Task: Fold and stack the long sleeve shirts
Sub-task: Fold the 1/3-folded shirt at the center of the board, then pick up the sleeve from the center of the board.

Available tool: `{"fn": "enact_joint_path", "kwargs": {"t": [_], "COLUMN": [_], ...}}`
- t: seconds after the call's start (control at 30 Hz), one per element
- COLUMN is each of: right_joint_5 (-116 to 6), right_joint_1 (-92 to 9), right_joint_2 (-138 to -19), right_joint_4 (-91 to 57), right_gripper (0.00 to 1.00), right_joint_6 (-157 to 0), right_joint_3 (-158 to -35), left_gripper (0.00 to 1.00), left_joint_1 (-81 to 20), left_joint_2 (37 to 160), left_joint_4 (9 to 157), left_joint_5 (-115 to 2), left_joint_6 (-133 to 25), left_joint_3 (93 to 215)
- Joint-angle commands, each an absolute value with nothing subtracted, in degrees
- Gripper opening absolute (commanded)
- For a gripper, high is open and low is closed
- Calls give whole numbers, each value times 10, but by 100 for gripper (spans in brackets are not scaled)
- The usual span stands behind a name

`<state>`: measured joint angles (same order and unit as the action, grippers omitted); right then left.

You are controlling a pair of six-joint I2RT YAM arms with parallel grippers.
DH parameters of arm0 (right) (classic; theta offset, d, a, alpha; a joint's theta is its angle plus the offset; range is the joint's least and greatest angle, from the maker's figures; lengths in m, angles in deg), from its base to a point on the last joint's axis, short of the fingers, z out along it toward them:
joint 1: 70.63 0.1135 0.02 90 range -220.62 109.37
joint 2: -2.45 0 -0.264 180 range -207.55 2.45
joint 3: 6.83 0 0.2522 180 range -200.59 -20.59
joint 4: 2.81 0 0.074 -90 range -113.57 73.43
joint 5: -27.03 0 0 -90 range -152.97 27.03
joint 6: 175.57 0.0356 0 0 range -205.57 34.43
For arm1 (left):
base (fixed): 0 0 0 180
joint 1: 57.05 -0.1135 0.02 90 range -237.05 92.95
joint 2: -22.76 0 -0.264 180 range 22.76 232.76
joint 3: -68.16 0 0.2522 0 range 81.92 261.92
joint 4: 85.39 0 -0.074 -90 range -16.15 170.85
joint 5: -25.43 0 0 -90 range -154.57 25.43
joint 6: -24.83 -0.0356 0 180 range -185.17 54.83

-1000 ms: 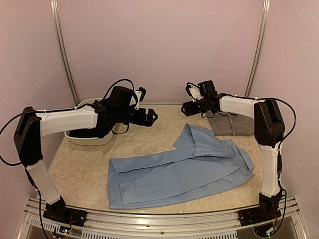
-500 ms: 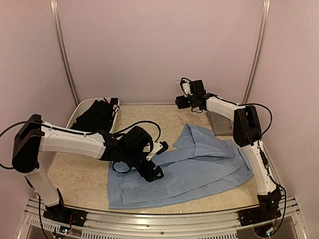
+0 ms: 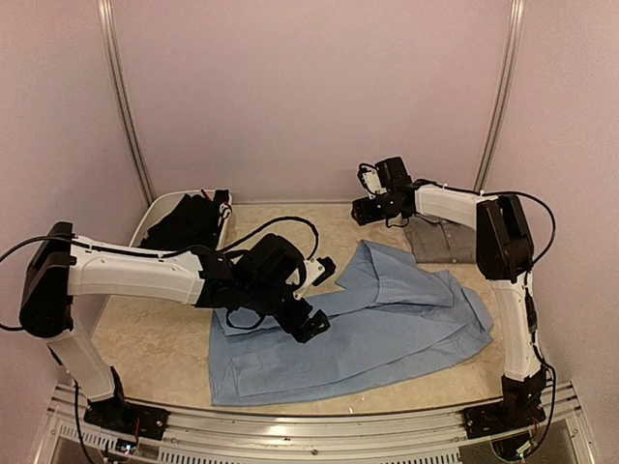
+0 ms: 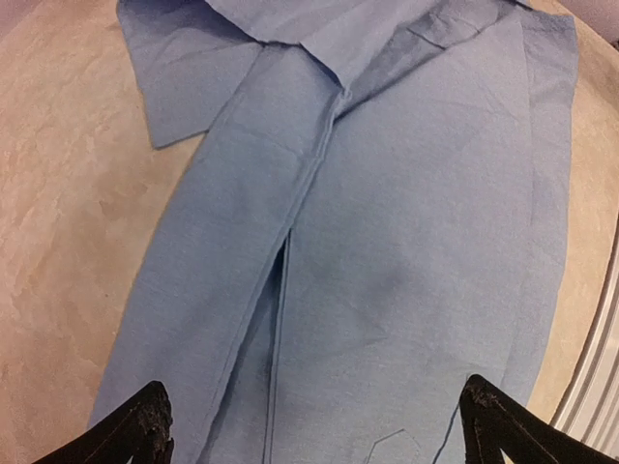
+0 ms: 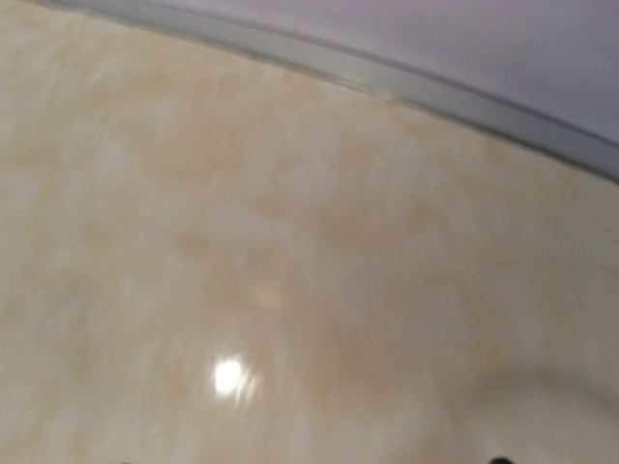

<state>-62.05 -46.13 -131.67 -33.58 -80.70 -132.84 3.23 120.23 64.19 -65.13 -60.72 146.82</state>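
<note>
over blue shirt [image 3: 387, 324], left arm [image 3: 135, 273] outstretched (low)

L pincer [image 4: 319, 425] spread wide, angled dwn.

You have a beige marbled table [image 3: 155, 338]. Directly on it the light blue shirt [image 3: 387, 329] lies spread flat across the middle and near part. The grey shirt [image 3: 440, 244] lies folded at the far right, and a white tub [image 3: 147, 220] stands in the far left corner.
</note>
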Motion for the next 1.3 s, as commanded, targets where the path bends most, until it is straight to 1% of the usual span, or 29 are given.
{"fn": "enact_joint_path", "kwargs": {"t": [0.0,0.1,0.33,0.47,0.7,0.8,0.93,1.07,1.1,1.27], "right_joint_5": [-643,-667,-682,-700,-732,-745,-768,-787,-796,-834], "right_joint_1": [-437,-429,-403,-401,-394,-392,-386,-384,-383,-382], "right_joint_2": [-1203,-1167,-1170,-1206,-1272,-1286,-1262,-1221,-1208,-1126], "right_joint_4": [-427,-456,-539,-569,-604,-608,-586,-558,-551,-506], "right_gripper": [76,77,76,71,54,38,16,1,0,0], "right_joint_6": [-824,-824,-832,-835,-849,-850,-850,-850,-850,-839], "right_joint_3": [-1251,-1207,-1211,-1234,-1289,-1309,-1284,-1247,-1236,-1163], "left_gripper": [99,99,99,99,99,99,99,99,99,99], "left_joint_1": [27,23,-15,-44,-49,-50,-57,-79,-87,-128], "left_joint_2": [1196,1208,1224,1222,1221,1226,1229,1228,1228,1230], "left_joint_4": [691,686,665,666,664,665,679,714,724,773], "left_joint_5": [-735,-751,-757,-741,-746,-752,-771,-738,-717,-609], "left_joint_6": [-576,-576,-537,-517,-521,-515,-500,-483,-477,-439], "left_joint_3": [1511,1531,1550,1552,1550,1547,1540,1522,1518,1509]}}
